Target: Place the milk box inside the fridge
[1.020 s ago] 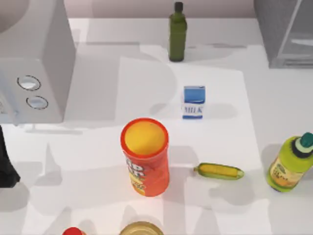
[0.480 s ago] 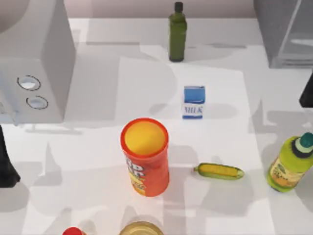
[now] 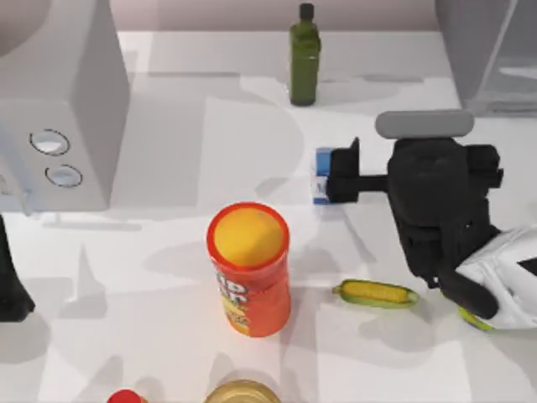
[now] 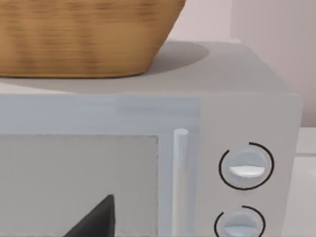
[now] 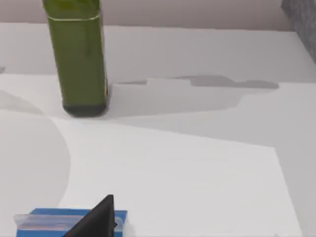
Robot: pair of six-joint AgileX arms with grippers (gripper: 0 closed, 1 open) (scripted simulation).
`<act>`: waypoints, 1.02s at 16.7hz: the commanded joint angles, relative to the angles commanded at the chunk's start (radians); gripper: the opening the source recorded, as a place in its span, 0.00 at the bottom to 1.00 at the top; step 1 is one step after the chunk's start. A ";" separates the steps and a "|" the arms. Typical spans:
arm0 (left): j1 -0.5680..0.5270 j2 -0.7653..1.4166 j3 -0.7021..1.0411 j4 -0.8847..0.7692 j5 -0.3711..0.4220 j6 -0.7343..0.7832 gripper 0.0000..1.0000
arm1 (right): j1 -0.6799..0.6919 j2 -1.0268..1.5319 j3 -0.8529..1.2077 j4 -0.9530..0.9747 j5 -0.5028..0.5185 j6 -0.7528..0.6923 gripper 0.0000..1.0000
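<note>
The right gripper (image 3: 340, 172) sits over the milk box (image 3: 322, 176) near the middle of the table, its dark fingers reaching from the right across the carton's top; whether the fingers are spread or clamped on the carton cannot be told. In the right wrist view 1 dark fingertip (image 5: 96, 219) lies just over the blue top of the milk box (image 5: 44, 219), which stands upright on the white table (image 3: 168, 294). The fridge (image 3: 487, 54), a grey cabinet with a pale see-through panel, stands at the far right corner, well apart from the carton; its interior cannot be made out. Beyond the carton, at the far edge, stands 1 dark green bottle (image 3: 304, 54), upright and capped, seen also from the right wrist (image 5: 79, 59). Nearer the front, 1 orange can (image 3: 248, 269) stands upright with its yellow lid on, contents hidden. A yellow-green corn cob (image 3: 375, 293) lies on its side to the right of the can, beside the white forearm of the right arm. A white appliance with 2 round dials (image 3: 59, 117) occupies the far left; the left wrist view shows a woven basket (image 4: 84, 34) resting on top of it, contents not visible. The left gripper (image 3: 10, 285) is parked at the left edge of the table; its state cannot be told.
</note>
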 joint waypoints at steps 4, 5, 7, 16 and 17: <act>0.000 0.000 0.000 0.000 0.000 0.000 1.00 | 0.101 0.261 0.115 0.116 0.092 0.058 1.00; 0.000 0.000 0.000 0.000 0.000 0.000 1.00 | 0.116 0.303 0.135 0.136 0.110 0.069 1.00; 0.000 0.000 0.000 0.000 0.000 0.000 1.00 | 0.134 0.358 0.162 0.163 0.135 0.085 1.00; 0.000 0.000 0.000 0.000 0.000 0.000 1.00 | 0.122 0.385 0.170 0.187 0.128 0.080 1.00; 0.000 0.000 0.000 0.000 0.000 0.000 1.00 | 0.115 0.392 0.169 0.198 0.121 0.076 1.00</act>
